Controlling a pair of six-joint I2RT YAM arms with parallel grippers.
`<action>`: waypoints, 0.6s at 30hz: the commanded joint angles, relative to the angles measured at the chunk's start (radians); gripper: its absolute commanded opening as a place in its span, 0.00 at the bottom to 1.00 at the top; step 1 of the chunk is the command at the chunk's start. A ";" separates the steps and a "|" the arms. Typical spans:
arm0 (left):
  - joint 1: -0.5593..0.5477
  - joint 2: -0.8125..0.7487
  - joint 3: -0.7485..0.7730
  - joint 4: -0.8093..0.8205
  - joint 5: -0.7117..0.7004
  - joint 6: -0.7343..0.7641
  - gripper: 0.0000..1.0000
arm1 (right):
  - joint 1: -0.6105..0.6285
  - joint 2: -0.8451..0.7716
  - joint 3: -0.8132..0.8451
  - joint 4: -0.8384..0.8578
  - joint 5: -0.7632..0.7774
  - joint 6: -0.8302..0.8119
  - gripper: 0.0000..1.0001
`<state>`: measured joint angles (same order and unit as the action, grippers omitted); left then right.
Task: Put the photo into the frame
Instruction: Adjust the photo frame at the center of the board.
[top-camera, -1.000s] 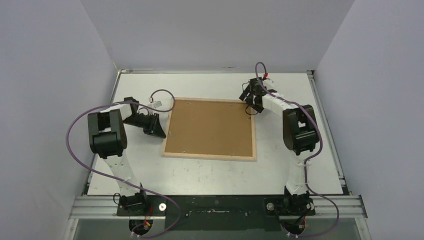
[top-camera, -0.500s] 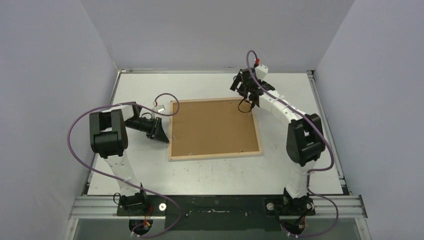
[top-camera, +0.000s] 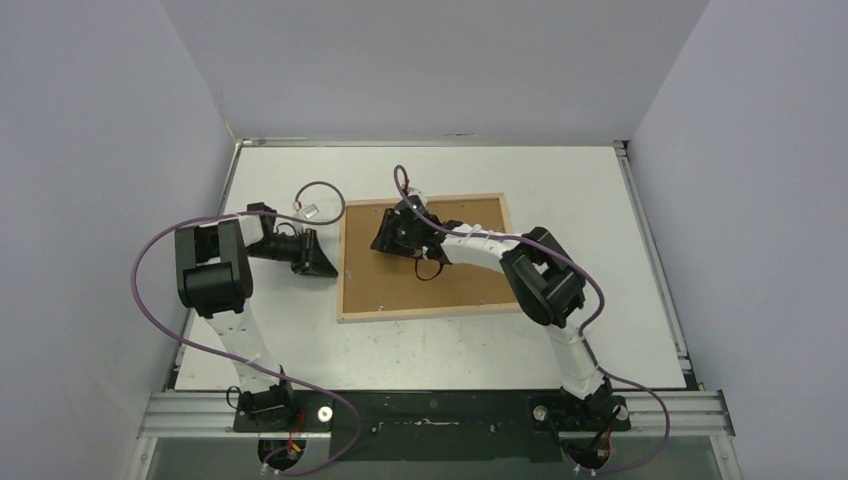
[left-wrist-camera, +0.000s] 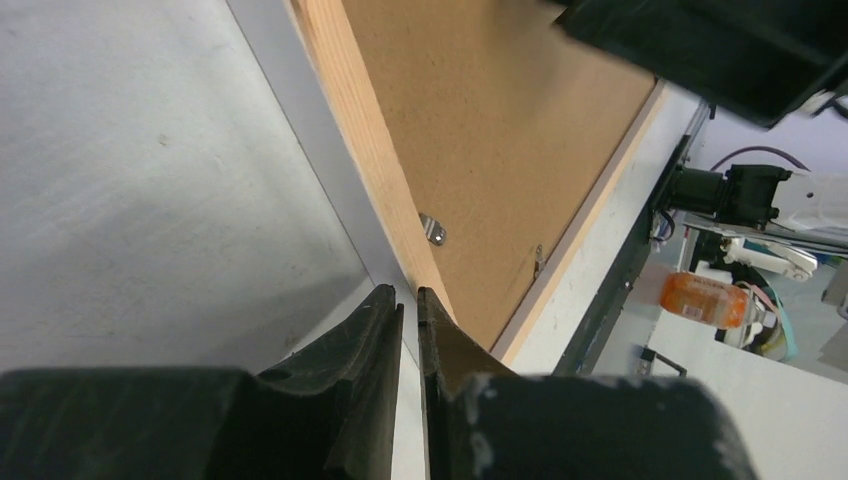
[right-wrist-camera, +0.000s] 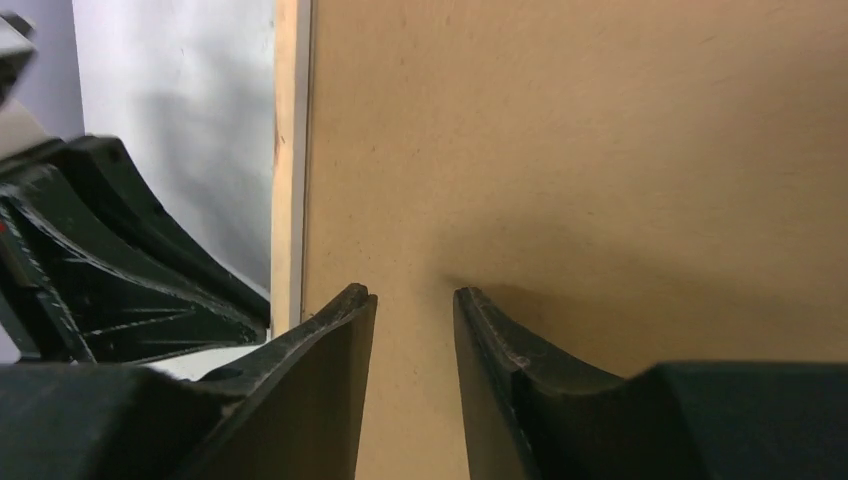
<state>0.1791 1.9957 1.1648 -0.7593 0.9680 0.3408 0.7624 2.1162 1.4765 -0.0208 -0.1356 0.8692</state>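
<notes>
Left claw (left-wrist-camera: 408, 295): closed, pale wooden rectangular frame (left-wrist-camera: 365, 150) just ahead. Right claw (right-wrist-camera: 413, 297): jaws apart, empty, brown fibreboard panel (right-wrist-camera: 600, 150) beneath.

Viewing remotely, I find no legible text, label, brand, number or sign in my three camera views.

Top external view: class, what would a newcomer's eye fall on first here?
The large brown fibreboard backing panel set in the thin pale wooden picture frame lies flat in the middle of the view. The right gripper is poised over the panel's far left part, jaws apart, while the left gripper, nearly closed, sits at the frame's left bar.
</notes>
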 joint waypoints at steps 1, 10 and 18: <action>0.010 -0.040 -0.001 0.137 -0.001 -0.112 0.11 | -0.015 0.059 0.099 0.180 -0.202 0.022 0.32; 0.007 -0.010 0.017 0.118 0.011 -0.107 0.11 | -0.017 0.180 0.249 0.089 -0.424 -0.122 0.31; 0.007 -0.009 0.024 0.111 0.017 -0.108 0.11 | -0.032 0.232 0.350 -0.024 -0.522 -0.230 0.41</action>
<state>0.1802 1.9957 1.1618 -0.6590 0.9581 0.2363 0.7391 2.3344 1.7760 -0.0105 -0.5659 0.7223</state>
